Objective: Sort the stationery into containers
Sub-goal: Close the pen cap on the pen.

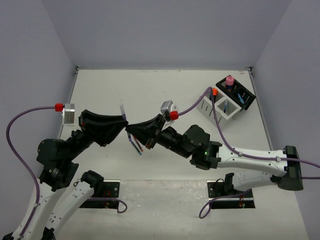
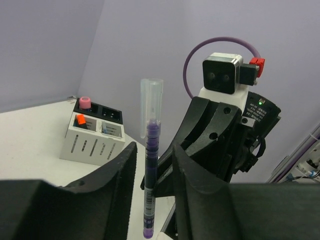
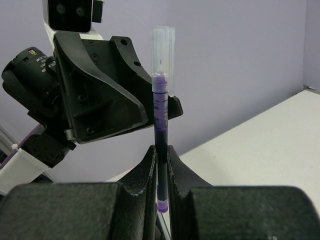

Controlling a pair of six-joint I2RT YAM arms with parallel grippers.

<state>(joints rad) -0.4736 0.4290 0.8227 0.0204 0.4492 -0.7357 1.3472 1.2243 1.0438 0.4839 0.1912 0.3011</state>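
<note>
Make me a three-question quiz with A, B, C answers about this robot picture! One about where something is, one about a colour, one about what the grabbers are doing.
1. Where on the table are the white box and black box? A far right corner B near left corner C middle
2. What colour is the stubby cylinder in the black box? A green B pink C yellow
3. Which gripper pinches the pen? A left B right C neither
Answers: 1 A, both stand far right. 2 B, it shows pink. 3 B, the right gripper clamps the pen; the left gripper gapes around it.
</note>
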